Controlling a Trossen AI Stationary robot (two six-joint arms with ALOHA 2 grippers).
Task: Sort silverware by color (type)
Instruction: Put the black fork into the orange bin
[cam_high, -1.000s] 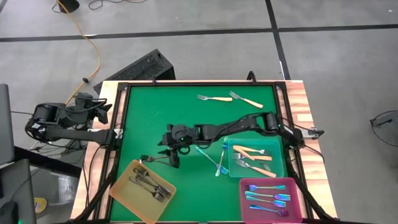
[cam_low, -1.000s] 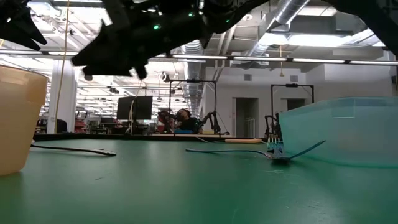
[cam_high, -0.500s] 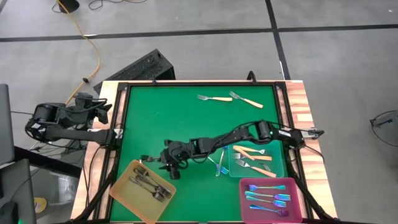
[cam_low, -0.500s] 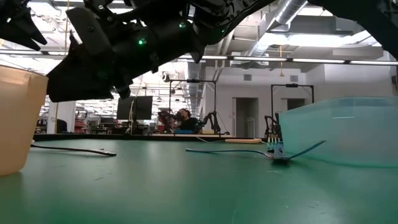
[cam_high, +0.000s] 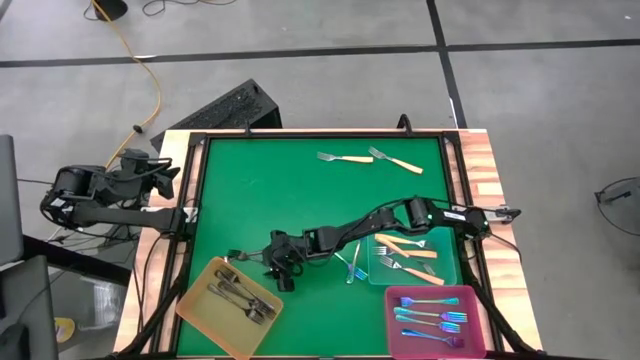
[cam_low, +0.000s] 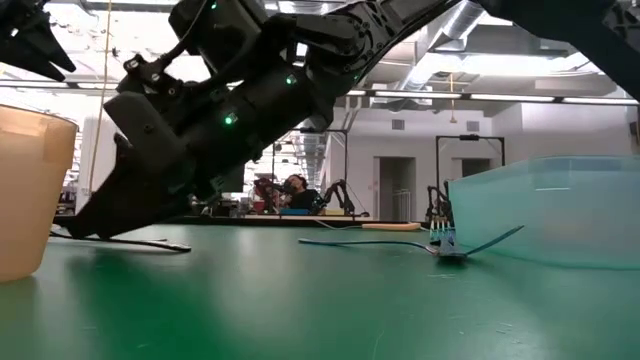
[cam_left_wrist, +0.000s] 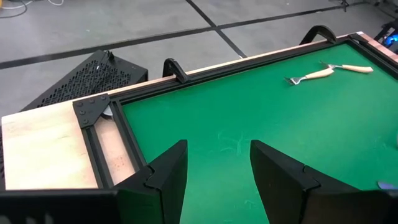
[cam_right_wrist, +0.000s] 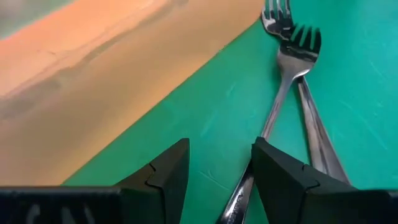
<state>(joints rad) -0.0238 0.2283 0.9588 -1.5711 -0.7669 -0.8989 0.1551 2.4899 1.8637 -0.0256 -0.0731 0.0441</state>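
Two dark-grey forks (cam_right_wrist: 292, 68) lie crossed on the green mat beside the yellow tray (cam_high: 205, 315), which holds several more dark forks. My right gripper (cam_right_wrist: 221, 149) is open and low over the mat (cam_low: 80, 228), slanting down. One fork's handle (cam_right_wrist: 249, 186) runs into the gap beside one finger. In the high view my right gripper (cam_high: 268, 260) is just right of a dark fork (cam_high: 240, 256). My left gripper (cam_left_wrist: 217, 162) waits open above the table's far left corner.
Blue forks (cam_high: 352, 262) lie on the mat left of the teal tray (cam_high: 450, 270), which holds cream-handled forks. The pink tray (cam_high: 395, 330) holds blue forks. Two cream-handled forks (cam_high: 345, 158) lie near the far edge. The mat's middle is bare.
My right gripper has come down and toward the table's near edge, tipping further downward, until its fingertips are just above the mat at the dark forks beside the yellow tray. Its fingers have stayed open. The forks have not moved.
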